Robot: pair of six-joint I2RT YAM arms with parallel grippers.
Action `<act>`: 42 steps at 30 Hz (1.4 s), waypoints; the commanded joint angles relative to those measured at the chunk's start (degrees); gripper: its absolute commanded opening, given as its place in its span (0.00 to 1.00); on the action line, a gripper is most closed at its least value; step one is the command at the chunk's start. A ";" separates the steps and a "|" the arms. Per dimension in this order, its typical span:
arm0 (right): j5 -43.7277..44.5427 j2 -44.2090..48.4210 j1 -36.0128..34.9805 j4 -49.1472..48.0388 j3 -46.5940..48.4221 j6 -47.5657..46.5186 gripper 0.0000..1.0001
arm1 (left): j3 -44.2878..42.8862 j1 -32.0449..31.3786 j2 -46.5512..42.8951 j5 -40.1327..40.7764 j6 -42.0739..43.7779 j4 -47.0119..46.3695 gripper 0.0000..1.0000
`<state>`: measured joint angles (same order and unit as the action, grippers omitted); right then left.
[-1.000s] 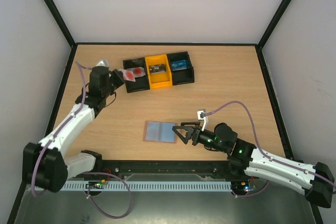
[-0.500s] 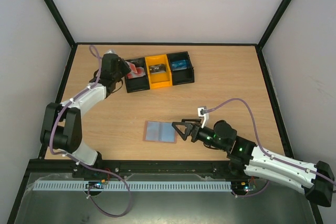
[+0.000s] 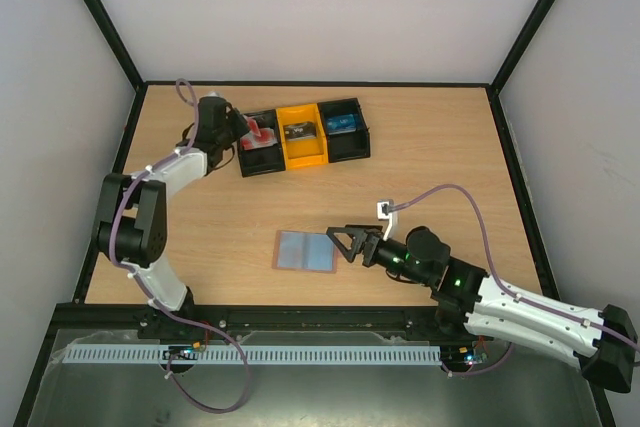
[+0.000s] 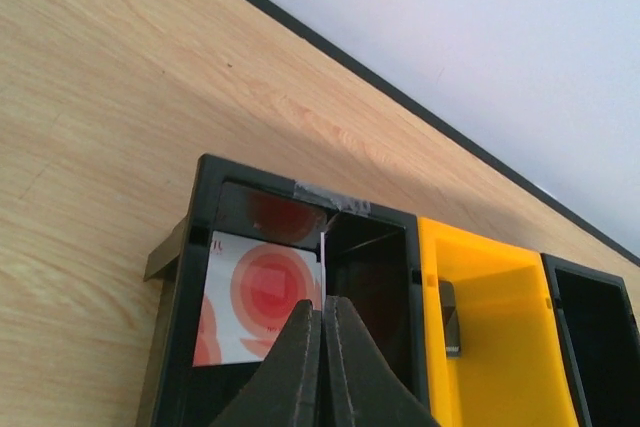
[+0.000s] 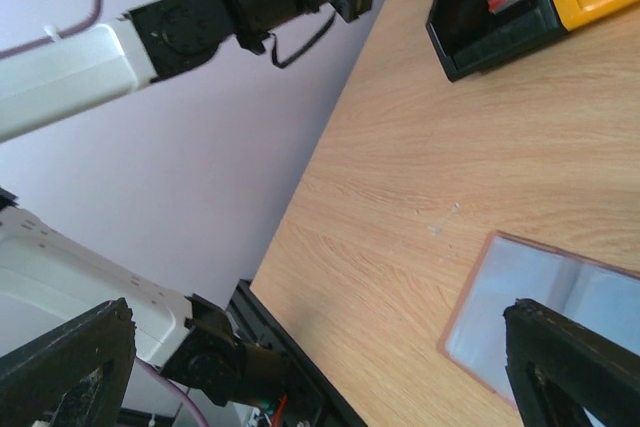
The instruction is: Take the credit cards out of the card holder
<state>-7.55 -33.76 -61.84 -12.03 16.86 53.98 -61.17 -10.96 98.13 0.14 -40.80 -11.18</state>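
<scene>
Near the desk's (image 3: 430, 157) far left corner, the left claw (image 4: 322, 309) is pinched on a thin red plastic card (image 3: 262, 133) over the black-and-yellow tray's (image 3: 305, 160) left bin, above a pale card with a red round mark (image 4: 250, 292). By the near edge, the blue-grey bifold card holder (image 3: 305, 250) lies open. Just right of it, the right claw (image 3: 340, 246) gapes wide.

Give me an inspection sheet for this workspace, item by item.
Surface: wooden table.
Job's things: card holder lies open flat, no card showing in it; pale card with red mark lies in the tray's left black compartment; red card held edge-on above it.
Clutter: dark item in the yellow compartment, blue item in the right one.
End effectors: left end effector shut on the red card; right end effector open by the holder's right edge.
Cables: purple cable loops along each arm.
Surroundings: pale walls, black frame.
</scene>
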 commanded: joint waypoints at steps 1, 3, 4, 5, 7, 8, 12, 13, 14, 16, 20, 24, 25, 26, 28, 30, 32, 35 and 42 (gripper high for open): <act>2.41 0.99 0.00 -1.08 2.69 0.34 0.98 | -3.24 0.15 3.15 0.23 2.00 -2.12 0.03; 2.95 1.05 0.06 -1.48 2.74 0.36 0.98 | -5.16 0.15 4.81 0.46 2.54 -1.02 0.03; 3.21 0.80 0.06 -1.37 2.92 0.11 0.98 | -6.09 0.15 5.86 0.47 2.83 -0.40 0.03; 3.61 0.54 0.06 -1.20 3.01 -0.18 0.98 | -6.71 0.15 6.40 0.52 3.15 0.00 0.03; 4.21 -0.20 0.02 -1.19 3.18 -0.66 0.98 | -7.40 0.15 7.12 0.93 3.20 0.02 0.03; 4.49 -0.73 0.04 -1.49 3.28 -0.71 0.98 | -7.65 0.15 7.36 1.07 3.20 0.02 0.03; 3.67 -3.11 0.06 -1.21 4.51 -1.08 0.98 | -7.30 -0.14 8.04 1.83 2.98 -0.12 0.03; 3.32 -3.52 0.01 -1.09 4.69 -1.25 0.98 | -6.96 -0.34 8.23 2.20 2.92 -0.44 0.03; 3.22 -3.66 0.05 -0.90 4.67 -1.44 0.98 | -6.81 -0.57 8.65 2.49 2.94 -0.57 0.03; 3.66 -3.56 0.06 -0.25 4.77 -1.67 0.98 | -6.77 -0.84 9.63 2.74 2.78 -0.56 0.03; 4.65 -2.22 0.04 0.08 4.57 -1.54 0.98 | -7.83 -1.37 11.67 2.61 3.42 -0.74 0.03; 6.12 -0.66 0.01 0.08 3.76 -1.65 0.98 | -9.69 -2.11 12.31 4.76 5.03 0.45 0.03; 6.37 -0.23 0.01 0.07 3.57 -1.75 0.98 | -9.80 -2.21 12.23 4.96 5.17 0.46 0.03; 6.72 0.20 0.03 0.23 3.39 -1.76 0.98 | -9.84 -2.24 12.30 5.10 5.21 0.36 0.03; 7.28 1.26 0.06 0.70 3.07 -1.74 0.98 | -9.85 -2.38 12.67 5.13 5.25 0.26 0.03; 7.82 2.09 0.04 1.18 2.97 -1.91 0.98 | -9.77 -2.51 13.26 5.28 5.33 0.36 0.04; 8.38 2.66 0.05 1.81 3.02 -2.41 0.98 | -9.76 -2.64 13.75 5.38 5.32 0.34 0.04; 9.14 3.47 0.06 3.13 3.18 -2.83 0.98 | -10.44 -3.07 14.63 5.75 5.89 0.55 0.04; 10.51 5.25 0.02 4.56 2.99 -3.30 0.98 | -11.43 -3.41 15.87 6.41 6.74 2.12 0.08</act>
<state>0.51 -29.95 -61.84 -9.19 19.88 51.83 -71.31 -13.98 113.19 5.06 -35.57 -10.55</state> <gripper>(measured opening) 0.977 0.074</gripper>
